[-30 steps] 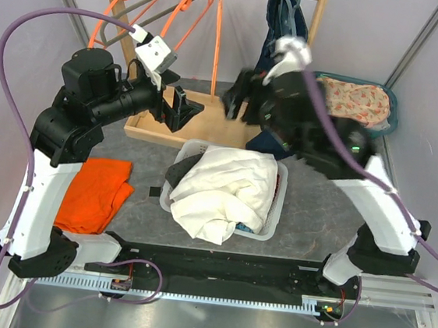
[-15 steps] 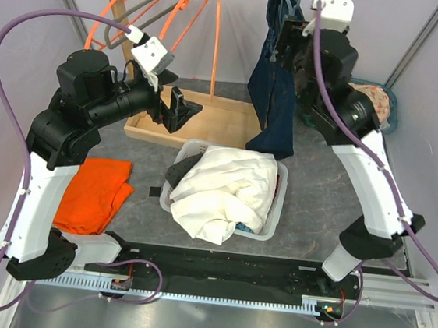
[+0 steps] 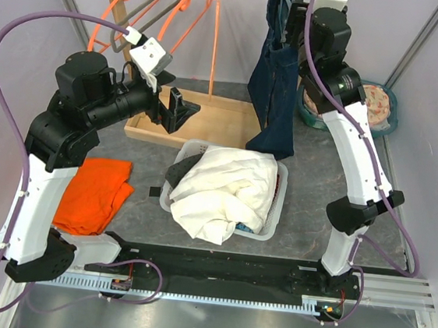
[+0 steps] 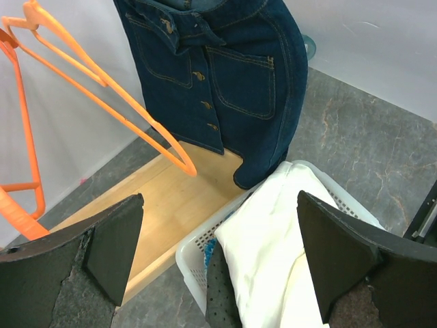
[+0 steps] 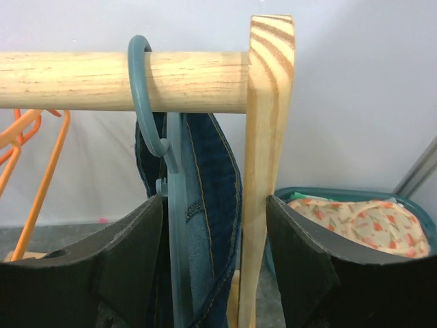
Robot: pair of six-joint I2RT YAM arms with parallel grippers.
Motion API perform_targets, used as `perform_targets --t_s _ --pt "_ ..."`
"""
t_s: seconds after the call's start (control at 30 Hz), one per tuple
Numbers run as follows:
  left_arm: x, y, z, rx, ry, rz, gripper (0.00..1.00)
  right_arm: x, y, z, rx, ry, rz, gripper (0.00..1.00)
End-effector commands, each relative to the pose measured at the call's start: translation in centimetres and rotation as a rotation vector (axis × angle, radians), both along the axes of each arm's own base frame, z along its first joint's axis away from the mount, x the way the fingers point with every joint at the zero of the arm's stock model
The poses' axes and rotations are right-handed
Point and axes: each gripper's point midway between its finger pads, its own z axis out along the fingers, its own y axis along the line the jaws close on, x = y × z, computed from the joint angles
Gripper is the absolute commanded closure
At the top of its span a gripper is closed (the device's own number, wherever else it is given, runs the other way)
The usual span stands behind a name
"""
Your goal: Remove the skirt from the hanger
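Observation:
A dark blue denim skirt (image 3: 276, 99) hangs from a grey-blue hanger (image 5: 145, 102) hooked over the wooden rail (image 5: 75, 82). In the left wrist view the skirt (image 4: 225, 75) shows buttons and pockets. My right gripper (image 3: 294, 29) is raised to the rail. In its wrist view the right gripper (image 5: 213, 208) is open, with its jaws on either side of the hanger neck, the skirt's waist (image 5: 208, 198) and the wooden post (image 5: 263, 171). My left gripper (image 3: 179, 110) hovers open left of the skirt; in its wrist view the left gripper (image 4: 218, 205) holds nothing.
Orange hangers (image 3: 180, 11) hang on the rail's left part. A white basket (image 3: 275, 213) with white cloth sits below the skirt, behind it the rack's wooden base (image 3: 231, 118). An orange cloth (image 3: 99, 190) lies left. A teal tub (image 3: 388, 119) of floral fabric stands right.
My right arm has swung up and back from beside the skirt to the rail, bringing its gripper to the hanger's top. The left arm has stayed still.

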Motion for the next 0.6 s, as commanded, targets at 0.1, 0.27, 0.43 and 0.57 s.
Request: perform_targets --t_s 0.1,0.27,0.43,0.57 --pt "0.0 0.4 0.3 -0.002 -0.020 0.021 0.00 1.6 2.7 0.8 0.096 -0.049 0.140 0.35" --pt "0.2 0.4 0.1 0.005 -0.018 0.025 0.00 1.7 3.2 -0.5 0.109 -0.013 0.154 0.36" --pt "0.2 0.4 0.1 0.004 -0.019 0.025 0.00 2.3 3.6 -2.3 0.102 0.033 0.158 0.43" --pt "0.1 0.5 0.4 0.001 -0.028 0.027 0.00 3.2 4.4 -4.5 0.089 0.092 0.164 0.51"
